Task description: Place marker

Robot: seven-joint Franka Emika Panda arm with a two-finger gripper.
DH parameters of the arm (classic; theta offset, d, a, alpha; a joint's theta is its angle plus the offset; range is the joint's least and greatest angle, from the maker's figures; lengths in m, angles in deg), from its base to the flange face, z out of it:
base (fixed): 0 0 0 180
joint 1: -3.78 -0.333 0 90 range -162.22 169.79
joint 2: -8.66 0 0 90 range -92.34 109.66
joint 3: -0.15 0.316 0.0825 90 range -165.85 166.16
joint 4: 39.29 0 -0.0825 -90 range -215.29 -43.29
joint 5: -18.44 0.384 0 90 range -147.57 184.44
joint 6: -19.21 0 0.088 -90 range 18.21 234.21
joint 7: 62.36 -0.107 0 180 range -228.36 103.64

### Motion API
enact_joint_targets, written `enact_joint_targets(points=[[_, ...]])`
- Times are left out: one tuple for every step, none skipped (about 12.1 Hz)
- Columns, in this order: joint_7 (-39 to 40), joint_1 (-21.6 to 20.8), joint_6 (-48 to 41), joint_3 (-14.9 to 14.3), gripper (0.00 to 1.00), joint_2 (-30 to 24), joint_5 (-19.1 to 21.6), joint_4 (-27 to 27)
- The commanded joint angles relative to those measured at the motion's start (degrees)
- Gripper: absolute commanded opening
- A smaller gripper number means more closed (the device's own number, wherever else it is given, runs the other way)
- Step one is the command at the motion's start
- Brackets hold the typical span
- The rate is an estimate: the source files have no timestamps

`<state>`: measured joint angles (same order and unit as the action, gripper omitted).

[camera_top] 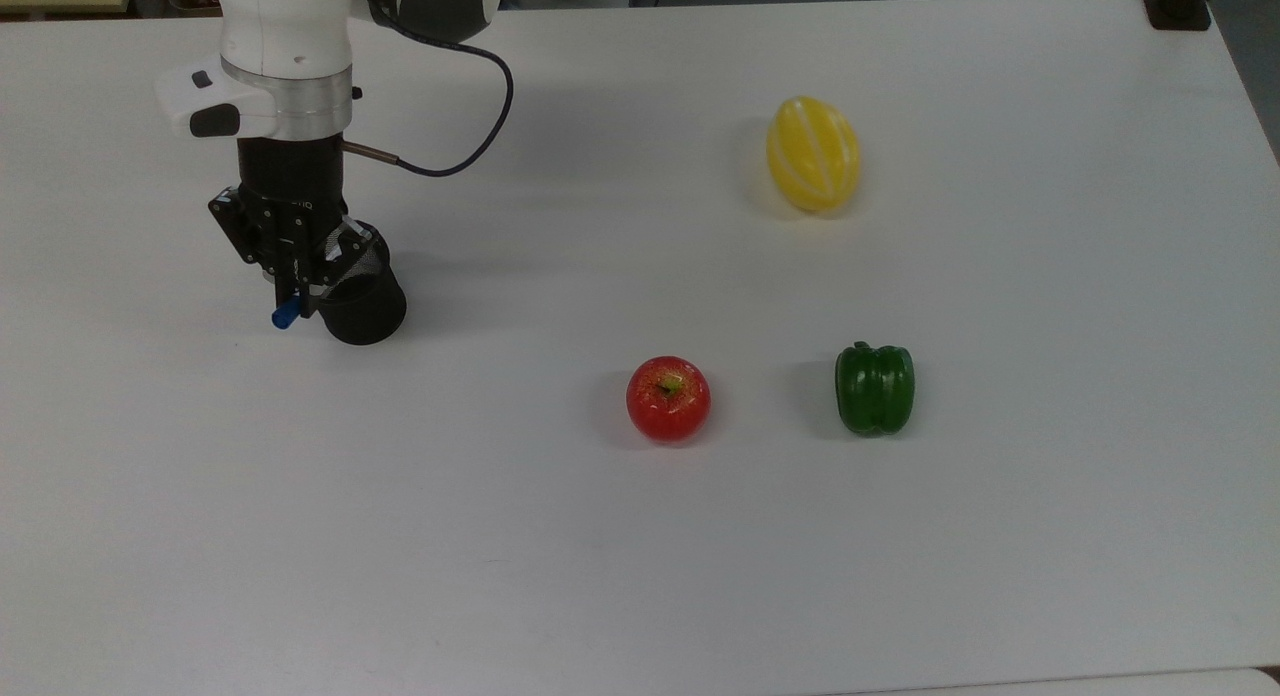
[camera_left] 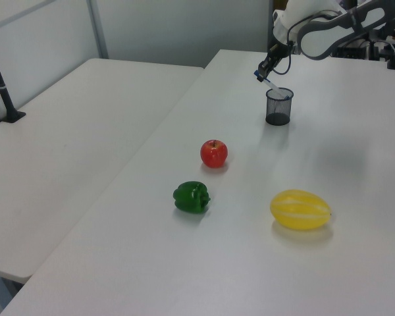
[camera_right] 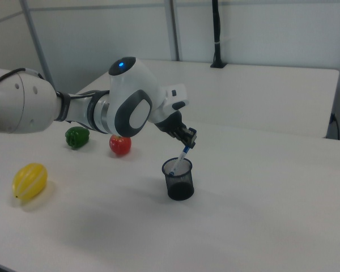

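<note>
While gripper (camera_top: 292, 288) pinches the marker (camera_right: 184, 154) at its upper end, left side of the top view, the pen tilts with its lower end already inside the black mesh cup (camera_right: 178, 180); insertion looks nearly done, release and retreat left, fruit well apart
</note>
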<state>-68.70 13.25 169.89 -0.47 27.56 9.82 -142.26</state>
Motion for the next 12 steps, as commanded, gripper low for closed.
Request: enact_joint_targets(points=[[0.18,-0.50,0.93,-0.51,0.18,-1.06,-0.96,-1.71],[0.18,-0.50,0.85,-0.43,0.28,-1.06,-0.96,-1.71],[0.18,-0.59,0.67,-0.51,0.50,-1.14,-0.96,-1.71],[0.10,-0.76,0.23,-0.51,0.68,-1.14,-0.96,-1.62],[-0.17,-0.94,-0.12,-0.51,0.98,-1.32,-0.96,-1.62],[-1.04,-1.11,-0.12,-0.51,1.00,-1.32,-0.96,-1.62],[-1.74,-1.11,-0.12,-0.51,1.00,-1.32,-0.96,-1.53],[-2.10,-1.29,-0.12,-0.51,1.00,-1.32,-0.96,-1.36],[-2.10,-1.38,-0.12,-0.51,1.00,-1.32,-0.96,-1.27],[-2.10,-1.55,-0.12,-0.51,1.00,-1.23,-0.96,-1.09],[-2.02,-1.55,-0.12,-0.43,1.00,-1.23,-1.05,-0.83],[-2.01,-1.73,-0.21,-0.25,1.00,-1.32,-1.05,-0.74]])
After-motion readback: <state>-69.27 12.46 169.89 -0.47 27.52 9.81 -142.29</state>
